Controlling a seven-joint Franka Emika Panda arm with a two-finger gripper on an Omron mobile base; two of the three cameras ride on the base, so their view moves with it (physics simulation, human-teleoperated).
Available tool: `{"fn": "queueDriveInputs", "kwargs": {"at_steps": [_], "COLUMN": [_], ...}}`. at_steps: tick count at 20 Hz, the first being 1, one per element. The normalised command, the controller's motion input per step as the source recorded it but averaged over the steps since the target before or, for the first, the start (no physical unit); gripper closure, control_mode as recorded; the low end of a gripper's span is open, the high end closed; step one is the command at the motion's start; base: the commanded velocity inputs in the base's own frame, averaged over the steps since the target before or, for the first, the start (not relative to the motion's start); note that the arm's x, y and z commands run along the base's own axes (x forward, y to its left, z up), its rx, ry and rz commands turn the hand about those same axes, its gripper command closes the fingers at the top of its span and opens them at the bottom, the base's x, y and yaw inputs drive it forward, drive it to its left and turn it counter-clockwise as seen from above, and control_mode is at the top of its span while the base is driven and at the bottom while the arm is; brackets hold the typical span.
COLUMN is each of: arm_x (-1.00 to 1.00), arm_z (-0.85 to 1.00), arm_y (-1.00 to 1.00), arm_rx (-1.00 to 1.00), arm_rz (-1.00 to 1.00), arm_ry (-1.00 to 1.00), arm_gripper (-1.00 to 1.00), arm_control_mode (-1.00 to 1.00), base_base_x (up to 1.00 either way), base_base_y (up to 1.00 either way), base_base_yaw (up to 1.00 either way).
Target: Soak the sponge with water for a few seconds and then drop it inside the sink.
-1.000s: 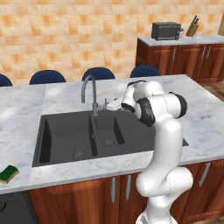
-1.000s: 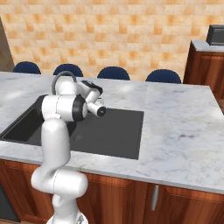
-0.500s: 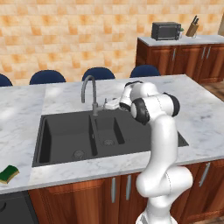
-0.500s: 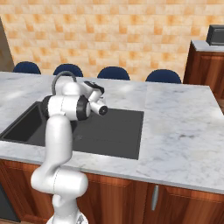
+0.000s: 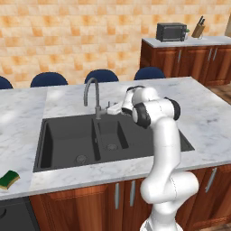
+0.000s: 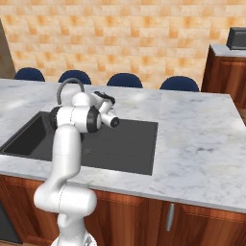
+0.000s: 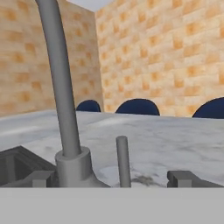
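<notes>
Reaching for the faucet (image 7: 59,87), the gripper (image 7: 116,179) has its jaws spread wide around the upright handle (image 7: 123,159). Closing off-centre risks glancing off the handle, leaving water off; the sponge (image 5: 9,179) lies at eight o'clock from the sink (image 5: 67,140), untouched.

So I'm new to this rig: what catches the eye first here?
The white arm bends low over the dark sink, its open gripper right by the grey faucet and its upright handle. The sponge lies far off on the counter's near left corner, untouched.
</notes>
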Motion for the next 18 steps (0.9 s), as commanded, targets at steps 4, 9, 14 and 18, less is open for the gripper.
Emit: {"fn": "queueDriveInputs", "kwargs": {"at_steps": [4,9,14,18], "arm_x": [0.24,0.38,0.43,0.34], "arm_z": [-0.13,-0.14,-0.19,-0.08], "arm_y": [0.05,0.0,0.0,0.1], "arm_rx": [0.0,0.0,0.0,0.0], "arm_rz": [0.07,0.04,0.03,0.02], "arm_ry": [0.0,0.0,0.0,0.0], "arm_gripper": [-1.0,-1.0,-1.0,-1.0], "arm_control_mode": [-1.0,-1.0,-1.0,-1.0], "base_base_x": [0.0,0.0,0.0,0.0], "base_base_y": [0.0,0.0,0.0,0.0], "base_base_yaw": [0.0,0.0,0.0,0.0]}}
